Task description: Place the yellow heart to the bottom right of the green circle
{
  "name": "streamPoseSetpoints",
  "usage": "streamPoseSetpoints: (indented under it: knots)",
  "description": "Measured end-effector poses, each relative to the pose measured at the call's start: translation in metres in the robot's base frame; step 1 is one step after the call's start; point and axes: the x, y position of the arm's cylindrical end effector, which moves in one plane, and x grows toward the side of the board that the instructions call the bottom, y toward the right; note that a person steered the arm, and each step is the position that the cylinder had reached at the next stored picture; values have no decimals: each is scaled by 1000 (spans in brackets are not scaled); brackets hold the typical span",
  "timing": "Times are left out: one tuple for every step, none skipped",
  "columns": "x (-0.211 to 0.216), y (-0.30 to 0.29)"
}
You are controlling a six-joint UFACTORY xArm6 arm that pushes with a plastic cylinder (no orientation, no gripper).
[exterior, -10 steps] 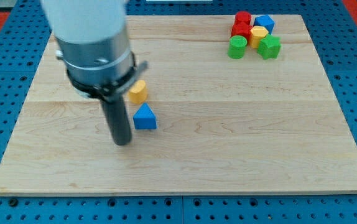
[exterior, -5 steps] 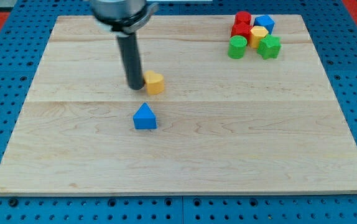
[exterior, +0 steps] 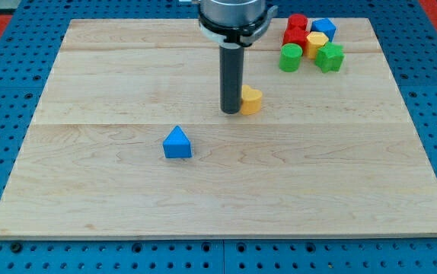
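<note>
Yellow heart [exterior: 251,100] sits on the wooden board [exterior: 218,190], in its upper half, a little to the right of the middle, with the dark rod standing right against its left side. My tip [exterior: 231,112] presses down on the board just beside the heart, touching it or so nearly that no gap shows from here. The rod has no fingers at all (it is a plain straight stick), so nothing is clasped or pinched; it only leans its side against the heart.

Taking the heart as the landmark: the green circle [exterior: 290,58] lies up and to the right of it, near but clearly apart, so the heart is now below and to the left of that circle. The circle belongs to a tight cluster further up and right of the heart. Just right of the circle, still above and right of the heart, is a second yellow block [exterior: 316,43], and beyond it a green block [exterior: 330,57] with a lobed, star-like outline. Two red blocks [exterior: 297,29] sit at the cluster's upper left, and a blue block [exterior: 323,28] at its upper right; their exact shapes I cannot make out.

Down and to the left of the heart, well apart from it, a blue triangle [exterior: 177,143] lies alone on the board.
</note>
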Motion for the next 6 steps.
streamPoseSetpoints:
  knots:
    - [-13,30]
    - [-47,48]
    - [-65,84]
    - [-64,105]
    - [1,91]
    - [95,52]
